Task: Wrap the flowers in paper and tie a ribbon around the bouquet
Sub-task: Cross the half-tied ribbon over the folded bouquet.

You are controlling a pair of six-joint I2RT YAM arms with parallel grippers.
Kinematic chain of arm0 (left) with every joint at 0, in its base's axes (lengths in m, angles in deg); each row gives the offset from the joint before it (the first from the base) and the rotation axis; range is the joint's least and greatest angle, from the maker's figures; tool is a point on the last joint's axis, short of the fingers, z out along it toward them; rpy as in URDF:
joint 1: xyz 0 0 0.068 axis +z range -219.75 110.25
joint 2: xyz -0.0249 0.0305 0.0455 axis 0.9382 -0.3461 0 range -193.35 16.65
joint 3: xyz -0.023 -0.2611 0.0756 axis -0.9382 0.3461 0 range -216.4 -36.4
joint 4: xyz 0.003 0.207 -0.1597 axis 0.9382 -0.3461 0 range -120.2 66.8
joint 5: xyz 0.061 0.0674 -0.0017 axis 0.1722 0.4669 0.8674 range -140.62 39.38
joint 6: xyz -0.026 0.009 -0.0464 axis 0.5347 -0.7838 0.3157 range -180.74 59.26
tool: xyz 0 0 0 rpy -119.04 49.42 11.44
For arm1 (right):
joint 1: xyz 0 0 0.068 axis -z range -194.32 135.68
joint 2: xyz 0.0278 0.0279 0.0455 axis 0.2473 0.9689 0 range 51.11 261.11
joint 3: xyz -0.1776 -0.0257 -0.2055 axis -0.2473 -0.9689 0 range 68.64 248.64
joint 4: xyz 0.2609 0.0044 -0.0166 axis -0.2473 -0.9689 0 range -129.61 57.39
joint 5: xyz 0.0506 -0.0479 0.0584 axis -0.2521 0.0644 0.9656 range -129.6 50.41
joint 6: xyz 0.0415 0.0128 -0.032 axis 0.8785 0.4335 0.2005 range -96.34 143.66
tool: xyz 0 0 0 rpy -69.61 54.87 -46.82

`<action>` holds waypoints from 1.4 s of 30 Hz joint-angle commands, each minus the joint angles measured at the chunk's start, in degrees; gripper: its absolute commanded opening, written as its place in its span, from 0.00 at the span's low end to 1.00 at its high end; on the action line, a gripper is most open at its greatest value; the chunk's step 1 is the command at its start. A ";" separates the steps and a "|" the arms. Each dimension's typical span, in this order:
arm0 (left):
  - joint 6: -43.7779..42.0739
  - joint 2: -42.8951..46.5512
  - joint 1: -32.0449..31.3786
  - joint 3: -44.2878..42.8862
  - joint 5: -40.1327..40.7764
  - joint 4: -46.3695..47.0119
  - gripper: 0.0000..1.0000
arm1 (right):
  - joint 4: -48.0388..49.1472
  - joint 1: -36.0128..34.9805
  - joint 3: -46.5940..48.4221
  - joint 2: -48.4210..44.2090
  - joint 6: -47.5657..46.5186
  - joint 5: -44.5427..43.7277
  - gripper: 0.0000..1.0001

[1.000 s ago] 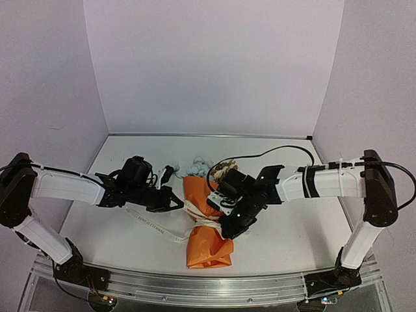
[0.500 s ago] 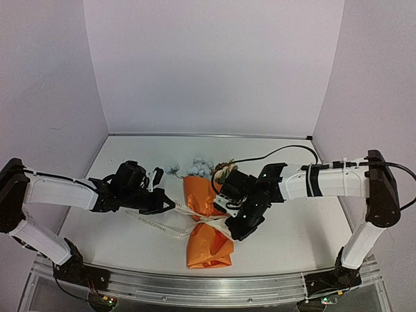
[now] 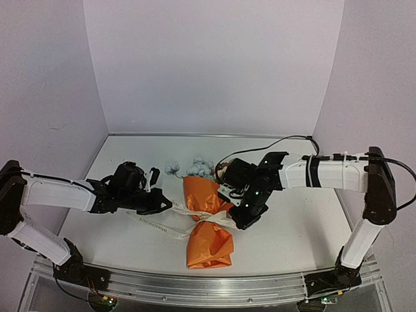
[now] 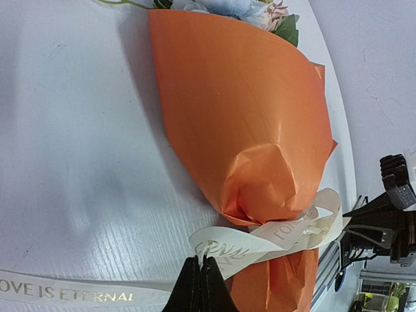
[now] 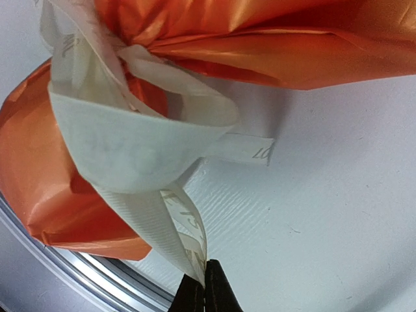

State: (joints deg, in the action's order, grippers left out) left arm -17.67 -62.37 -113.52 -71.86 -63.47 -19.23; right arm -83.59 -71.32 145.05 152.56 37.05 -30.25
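Holding one end of the ribbon (image 3: 209, 220) each, the left gripper (image 3: 170, 205) and right gripper (image 3: 239, 220) have their jaws pinched tight on it. The bouquet (image 3: 208, 246) lies on the worktop (image 3: 292, 227) between them. The ribbon looks thin and slippery, so grab near the knot.

bouquet (image 3: 208, 224) mid-table, ribbon (image 3: 156, 225) stretched across, open table (image 3: 130, 153) behind

Orange paper (image 4: 227, 97), cream ribbon (image 4: 250, 244) with gold lettering, pale blue flowers (image 3: 200, 167)
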 commanded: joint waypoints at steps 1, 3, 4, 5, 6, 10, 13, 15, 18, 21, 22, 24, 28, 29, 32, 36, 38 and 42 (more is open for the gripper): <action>1.08 1.65 0.24 0.48 4.38 -2.57 0.00 | -1.19 1.26 -0.96 1.91 1.05 0.29 0.00; 1.54 1.64 0.30 0.72 5.12 -3.01 0.00 | -0.41 1.45 -2.10 2.03 1.87 0.55 0.00; 1.79 1.59 0.36 0.83 5.54 -3.27 0.00 | -0.02 1.51 -2.64 2.08 2.20 0.60 0.00; 2.16 1.48 0.45 0.92 6.08 -3.57 0.00 | 0.31 1.54 -3.13 2.13 2.54 0.69 0.00; 2.42 1.44 0.53 0.97 6.55 -3.62 0.00 | 0.66 1.53 -3.60 2.14 2.82 0.77 0.00; 2.79 1.19 0.87 1.01 6.95 -4.88 0.00 | 1.42 1.52 -4.75 2.57 3.88 1.12 0.00; 2.23 1.07 0.88 0.84 5.64 -4.21 0.00 | 1.95 1.54 -5.17 2.46 4.27 1.74 0.00; 0.80 1.45 0.90 1.22 3.34 -0.51 0.00 | 2.17 1.52 -5.26 2.11 4.36 2.27 0.00; -1.21 2.24 0.88 1.78 0.14 3.37 0.00 | 2.35 1.54 -5.42 1.50 4.65 3.16 0.00; -3.97 2.66 0.88 1.20 -4.37 7.01 0.00 | 3.05 1.20 -5.97 0.99 5.02 4.25 0.00; -5.19 2.56 0.86 0.70 -5.59 7.79 0.00 | 3.66 0.96 -6.16 0.85 5.14 4.57 0.00; -7.29 2.58 0.76 -0.14 -8.96 10.03 0.00 | 4.67 0.45 -6.47 0.57 5.31 4.86 0.00; -11.11 3.12 0.53 -1.32 -12.63 11.38 0.00 | 6.27 0.21 -7.67 -0.07 5.42 3.15 0.13; -11.88 2.71 0.53 -1.99 -12.09 10.03 0.00 | 6.49 0.22 -7.95 -0.48 5.07 2.81 0.18; -12.83 1.09 0.53 -3.24 -10.70 7.13 0.00 | 7.61 0.39 -9.31 -2.33 4.06 1.68 0.32; -11.73 0.28 0.53 -3.05 -9.65 7.24 0.00 | 10.95 1.92 -12.25 -6.41 2.56 0.16 0.44; -11.45 0.19 0.53 -2.94 -9.07 7.04 0.00 | 14.35 3.49 -14.36 -8.43 2.07 0.59 0.49; -11.45 0.19 0.53 -2.96 -9.12 6.92 0.00 | 19.26 5.59 -16.67 -11.10 -1.04 0.05 0.59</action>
State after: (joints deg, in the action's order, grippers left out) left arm -27.97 -62.14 -112.93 -72.97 -72.95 -12.78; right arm -70.91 -67.73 129.90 144.92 39.28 -28.12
